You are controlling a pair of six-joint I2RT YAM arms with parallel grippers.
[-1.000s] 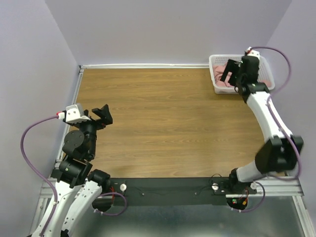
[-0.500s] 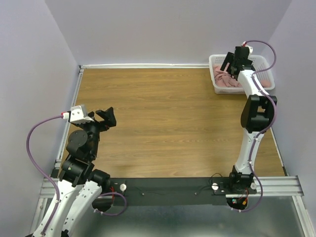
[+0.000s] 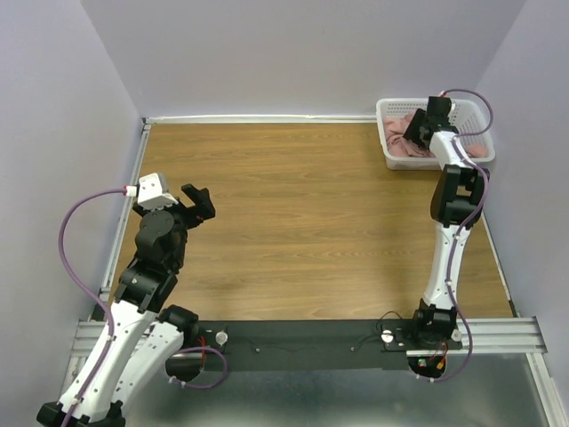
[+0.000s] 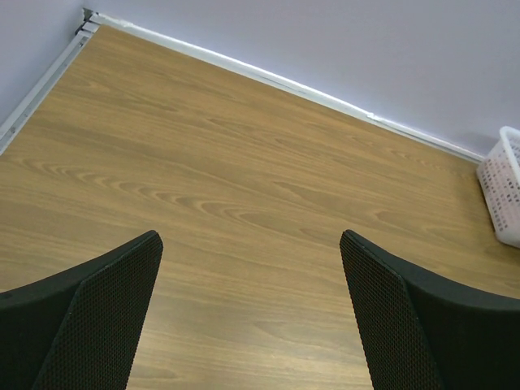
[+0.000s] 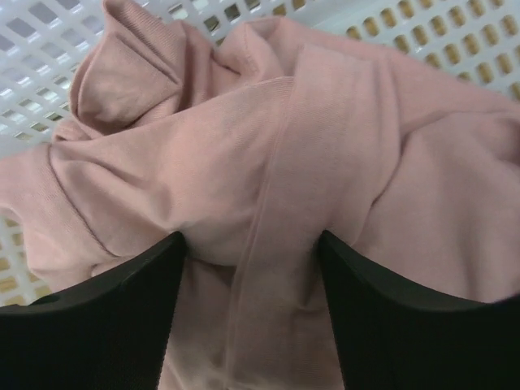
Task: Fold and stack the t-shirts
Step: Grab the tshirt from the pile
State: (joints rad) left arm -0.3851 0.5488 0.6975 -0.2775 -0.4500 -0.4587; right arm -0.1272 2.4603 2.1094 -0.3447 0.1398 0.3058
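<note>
Garment pick-up from a basket. The dusty pink cotton t-shirt (image 5: 268, 162) is lying crumpled inside the white plastic mesh basket (image 3: 388, 111), which is sitting at about 1 o'clock on the brown wood-grain table (image 3: 302, 213) in the top view. The right gripper (image 5: 250, 240) is reaching down into the basket; its jaws are standing apart, straddling a raised ridge of cloth without clamping it. The left gripper (image 4: 250, 236) is hovering over the table at about 9 o'clock, its jaws standing wide apart and holding nothing. The shirt is looking light, limp and not slippery. It is likely to sag and trail when lifted, and nothing in it is looking fragile. The bunched ridge between the fingers, where a flat folded band is running through, is offering the surest hold. Count: one t-shirt showing (anything beneath it is hidden), one basket, two grippers.
</note>
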